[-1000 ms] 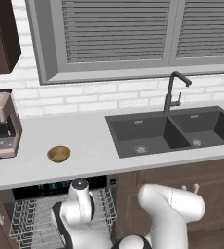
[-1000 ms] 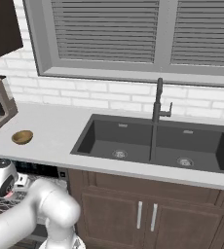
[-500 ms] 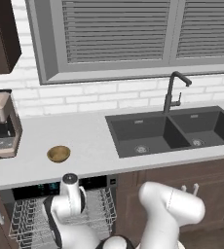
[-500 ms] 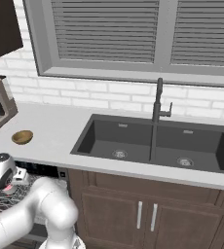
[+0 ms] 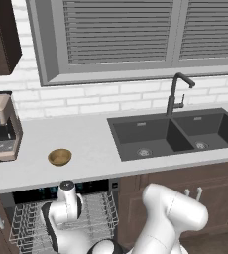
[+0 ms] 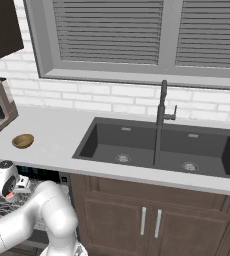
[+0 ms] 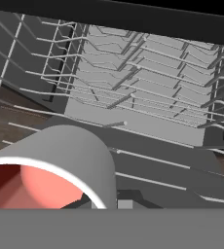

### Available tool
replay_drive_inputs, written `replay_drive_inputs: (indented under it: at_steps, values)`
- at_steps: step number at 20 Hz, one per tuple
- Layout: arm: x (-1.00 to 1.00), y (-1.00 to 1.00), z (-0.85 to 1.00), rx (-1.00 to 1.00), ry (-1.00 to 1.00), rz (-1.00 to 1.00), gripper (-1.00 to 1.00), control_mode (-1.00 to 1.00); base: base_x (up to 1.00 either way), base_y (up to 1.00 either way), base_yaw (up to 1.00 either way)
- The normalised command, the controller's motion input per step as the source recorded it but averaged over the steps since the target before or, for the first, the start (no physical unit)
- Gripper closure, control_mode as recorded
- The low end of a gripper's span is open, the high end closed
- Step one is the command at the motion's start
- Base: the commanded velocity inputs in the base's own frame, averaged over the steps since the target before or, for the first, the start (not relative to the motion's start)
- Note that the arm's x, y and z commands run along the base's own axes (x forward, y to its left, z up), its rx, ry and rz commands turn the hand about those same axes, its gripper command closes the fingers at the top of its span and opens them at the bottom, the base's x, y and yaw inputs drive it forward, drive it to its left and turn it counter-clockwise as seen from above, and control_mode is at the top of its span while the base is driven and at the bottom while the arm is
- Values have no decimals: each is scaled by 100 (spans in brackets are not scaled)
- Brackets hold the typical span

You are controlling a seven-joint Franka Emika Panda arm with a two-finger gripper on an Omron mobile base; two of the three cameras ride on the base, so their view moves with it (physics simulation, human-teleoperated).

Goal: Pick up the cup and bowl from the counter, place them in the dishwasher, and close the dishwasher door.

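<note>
Red-topped cup [image 7: 50, 170] is pinched in the gripper [image 6: 9, 186], low over the white wire rack [image 5: 98, 213] of the dishwasher [image 5: 46, 191] | bowl [image 5: 59, 157] sits on the counter [image 5: 86, 144]

counter [image 5: 86, 149]: smooth pale stone look, matt. bowl [image 5: 59, 157] beside the coffee machine: golden-brown, wood or brass finish. sink [image 5: 175, 135]: dark grey, matt. Dishwasher rack [image 7: 148, 73]: thin white wire. cup [image 7: 50, 165]: smooth grey-white wall, red inside.
</note>
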Motion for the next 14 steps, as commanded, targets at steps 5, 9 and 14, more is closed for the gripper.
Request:
replay_drive_inputs:
  at_steps: [5, 9, 14]
  values:
    - [4, 1, -50, -1, 0, -3, 100, -100, 0, 0, 0]
    - [0, 1, -23, 0, 0, -4, 100, -100, 0, 0, 0]
    - [0, 3, -32, -1, 5, -4, 100, -100, 0, 0, 0]
